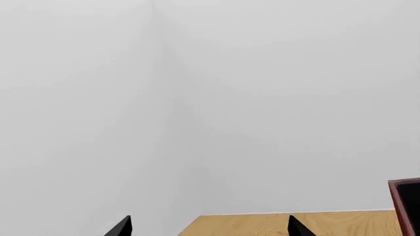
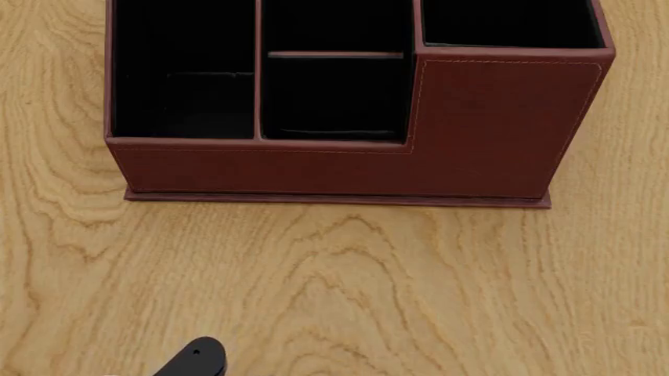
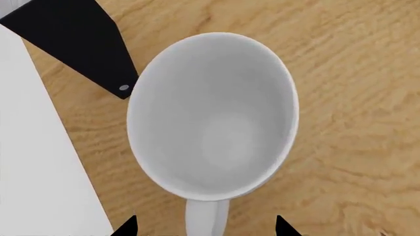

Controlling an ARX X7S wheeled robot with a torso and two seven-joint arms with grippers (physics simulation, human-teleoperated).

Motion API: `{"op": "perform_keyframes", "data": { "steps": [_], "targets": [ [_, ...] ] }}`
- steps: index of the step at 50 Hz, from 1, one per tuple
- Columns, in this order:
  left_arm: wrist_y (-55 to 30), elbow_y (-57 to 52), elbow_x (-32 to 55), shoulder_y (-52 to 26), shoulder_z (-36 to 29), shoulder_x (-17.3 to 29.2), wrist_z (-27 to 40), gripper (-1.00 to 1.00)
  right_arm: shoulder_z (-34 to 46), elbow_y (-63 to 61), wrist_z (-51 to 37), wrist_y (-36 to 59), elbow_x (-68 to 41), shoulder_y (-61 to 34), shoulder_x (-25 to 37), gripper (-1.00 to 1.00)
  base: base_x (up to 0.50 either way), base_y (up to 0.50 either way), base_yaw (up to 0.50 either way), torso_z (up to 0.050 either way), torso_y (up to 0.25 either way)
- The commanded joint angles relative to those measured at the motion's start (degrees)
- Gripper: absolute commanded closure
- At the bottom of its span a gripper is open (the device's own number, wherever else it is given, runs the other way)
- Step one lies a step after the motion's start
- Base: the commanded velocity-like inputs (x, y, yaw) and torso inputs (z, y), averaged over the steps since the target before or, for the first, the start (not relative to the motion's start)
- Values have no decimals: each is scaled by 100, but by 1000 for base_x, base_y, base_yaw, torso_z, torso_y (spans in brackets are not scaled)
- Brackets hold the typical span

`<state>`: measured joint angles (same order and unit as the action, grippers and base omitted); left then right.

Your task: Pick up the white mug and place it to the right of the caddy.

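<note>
The white mug (image 3: 213,115) stands upright on the wooden table (image 3: 354,123), seen from straight above in the right wrist view, its handle (image 3: 206,219) pointing toward the gripper. My right gripper (image 3: 206,230) is open, its two black fingertips (image 3: 128,227) on either side of the handle without touching it. The reddish-brown caddy (image 2: 356,168) with black-lined compartments fills the top of the head view; the mug is out of that view. My left gripper (image 1: 210,228) is open and empty, with only its fingertips (image 1: 121,227) showing above the table's far edge.
A black flat object (image 3: 72,37) lies next to the mug, near the table's edge, with white floor (image 3: 39,162) beyond. A black arm part (image 2: 193,360) shows at the bottom of the head view. A caddy corner (image 1: 406,204) shows in the left wrist view.
</note>
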<state>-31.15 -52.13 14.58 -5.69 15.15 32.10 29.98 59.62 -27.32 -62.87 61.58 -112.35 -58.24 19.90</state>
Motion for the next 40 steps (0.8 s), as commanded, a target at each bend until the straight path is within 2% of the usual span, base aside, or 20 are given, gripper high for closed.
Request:
{"op": "perform_keyframes", "data": {
  "steps": [1,40],
  "targets": [
    [9,14,13,-2,3,14,8,-100,67,59,92,-7,85,65,-6,-100,0,0,0,0,0],
    [301,206,-6,131,-10,-32,-7,-100,303,317,363,16,365,150,-39,-100,0,0,0,0,0]
  ]
}}
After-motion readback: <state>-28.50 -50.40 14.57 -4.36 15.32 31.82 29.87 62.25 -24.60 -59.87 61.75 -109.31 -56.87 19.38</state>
